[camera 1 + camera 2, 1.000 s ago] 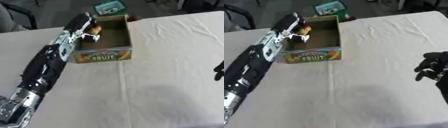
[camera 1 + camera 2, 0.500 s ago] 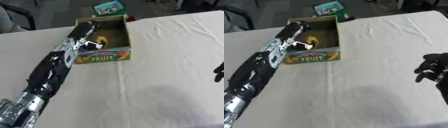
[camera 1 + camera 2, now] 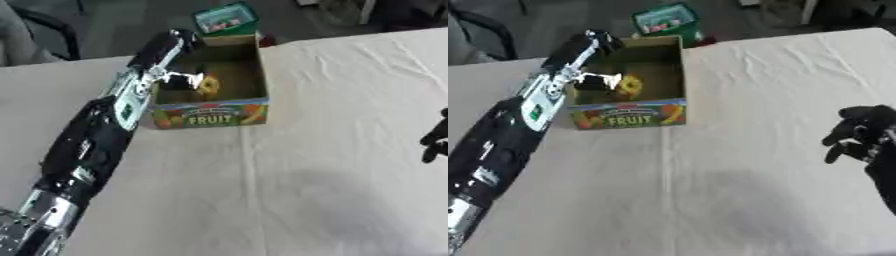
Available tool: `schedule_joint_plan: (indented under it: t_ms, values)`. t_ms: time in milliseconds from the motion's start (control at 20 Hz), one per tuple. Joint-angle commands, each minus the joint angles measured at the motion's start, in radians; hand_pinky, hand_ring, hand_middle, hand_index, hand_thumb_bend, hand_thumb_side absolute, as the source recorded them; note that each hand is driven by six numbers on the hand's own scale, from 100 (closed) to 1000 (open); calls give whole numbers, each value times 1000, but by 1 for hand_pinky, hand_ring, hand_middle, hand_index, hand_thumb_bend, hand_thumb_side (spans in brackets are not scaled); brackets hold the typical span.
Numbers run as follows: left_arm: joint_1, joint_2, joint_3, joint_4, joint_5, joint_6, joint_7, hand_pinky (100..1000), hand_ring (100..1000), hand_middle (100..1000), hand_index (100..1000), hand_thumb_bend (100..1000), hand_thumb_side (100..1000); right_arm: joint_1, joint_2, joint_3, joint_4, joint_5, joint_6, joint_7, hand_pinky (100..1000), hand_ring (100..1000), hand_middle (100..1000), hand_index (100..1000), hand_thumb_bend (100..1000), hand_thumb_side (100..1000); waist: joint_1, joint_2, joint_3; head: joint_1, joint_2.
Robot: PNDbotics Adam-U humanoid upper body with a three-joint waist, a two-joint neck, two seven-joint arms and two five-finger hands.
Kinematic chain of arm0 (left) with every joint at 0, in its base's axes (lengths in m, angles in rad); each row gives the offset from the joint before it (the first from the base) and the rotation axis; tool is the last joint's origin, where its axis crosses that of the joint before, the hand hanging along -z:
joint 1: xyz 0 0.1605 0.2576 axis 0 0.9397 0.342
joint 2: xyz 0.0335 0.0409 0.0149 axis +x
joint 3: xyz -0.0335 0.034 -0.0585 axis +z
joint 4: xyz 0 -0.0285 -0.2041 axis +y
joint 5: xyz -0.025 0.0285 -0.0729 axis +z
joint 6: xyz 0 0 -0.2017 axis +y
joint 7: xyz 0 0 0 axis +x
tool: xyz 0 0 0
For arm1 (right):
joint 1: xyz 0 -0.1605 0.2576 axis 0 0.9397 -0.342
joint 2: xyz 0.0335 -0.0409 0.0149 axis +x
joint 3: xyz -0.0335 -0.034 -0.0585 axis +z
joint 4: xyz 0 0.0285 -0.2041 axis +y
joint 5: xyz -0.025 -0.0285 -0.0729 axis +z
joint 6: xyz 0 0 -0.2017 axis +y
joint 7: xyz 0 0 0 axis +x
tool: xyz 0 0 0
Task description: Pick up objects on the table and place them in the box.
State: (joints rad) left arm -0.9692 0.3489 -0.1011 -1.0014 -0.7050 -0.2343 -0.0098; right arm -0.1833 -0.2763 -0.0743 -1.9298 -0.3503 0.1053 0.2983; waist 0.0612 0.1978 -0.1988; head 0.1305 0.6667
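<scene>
Yellow object (image 3: 208,84) sits low inside the box (image 3: 210,114); left hand (image 3: 179,80) fingers' hold on it unclear; best released low; right hand (image 3: 859,136) curled, empty.

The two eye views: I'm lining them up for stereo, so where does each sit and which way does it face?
Left eye view: in the head, looking down at the FRUIT box; left arm reaches over it.
Right eye view: beside it, same downward look; right hand shows fuller at the right edge.
Both share the box, the yellow object inside and the table.
</scene>
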Motion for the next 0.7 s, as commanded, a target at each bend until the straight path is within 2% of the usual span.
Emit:
schedule_joint_plan:
  t_ms: [50,200,300,500,700]
  values:
    - [13,76,-2,-139,173,32,-5,612,606,599,738,100,193,-2,-9,-11,-8,-3,-3,-5,419,559,519,696,100,666,-9,-21,10,-13,-1]
    - [86,124,7,-265,337,78,-1,591,587,578,719,100,277,1,-9,-16,-8,-4,-5,-9,419,559,519,696,100,662,-14,-24,27,-24,2]
    - [149,150,21,-343,458,107,8,574,574,563,703,100,406,3,-8,-18,-9,-5,-7,-11,419,559,519,696,100,658,-18,-25,38,-29,3]
    - [300,191,63,-510,672,130,43,555,558,548,691,100,465,4,-7,-25,-10,-9,-11,-18,420,558,519,696,100,648,-27,-26,57,-37,5]
    - [450,190,114,-681,777,122,93,555,559,548,690,100,505,7,-8,-30,-13,-13,-17,-24,419,558,519,696,100,640,-36,-24,78,-40,10]
